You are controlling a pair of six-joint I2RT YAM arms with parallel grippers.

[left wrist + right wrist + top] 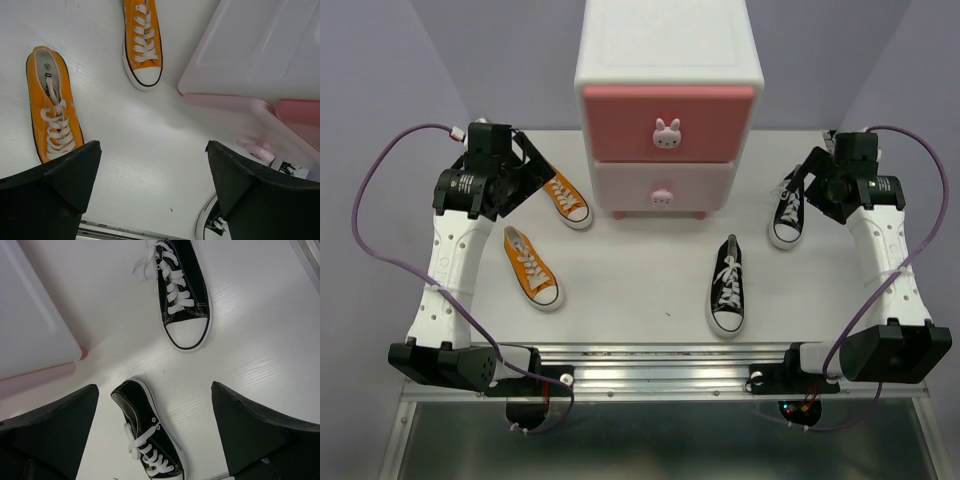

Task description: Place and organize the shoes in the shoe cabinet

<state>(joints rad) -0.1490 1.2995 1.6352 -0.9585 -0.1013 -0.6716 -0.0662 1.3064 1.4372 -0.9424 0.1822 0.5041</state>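
Note:
The shoe cabinet (670,60) stands at the back middle, white, with a darker pink upper drawer (620,120) and a pale lower drawer (620,185), both pushed in. Two orange shoes (567,200) (531,266) lie on the left, two black shoes (728,285) (788,212) on the right. My left gripper (538,168) hovers open over the far orange shoe's heel. My right gripper (802,185) hovers open above the far black shoe. The left wrist view shows both orange shoes (52,107) (142,42) and the cabinet (260,50). The right wrist view shows both black shoes (182,290) (145,432).
The white table (640,260) ends in a metal rail (660,355) at the near edge, where both arm bases sit. Purple cables (370,200) loop beside each arm. The cabinet's bunny knobs lie well to the right of my left gripper.

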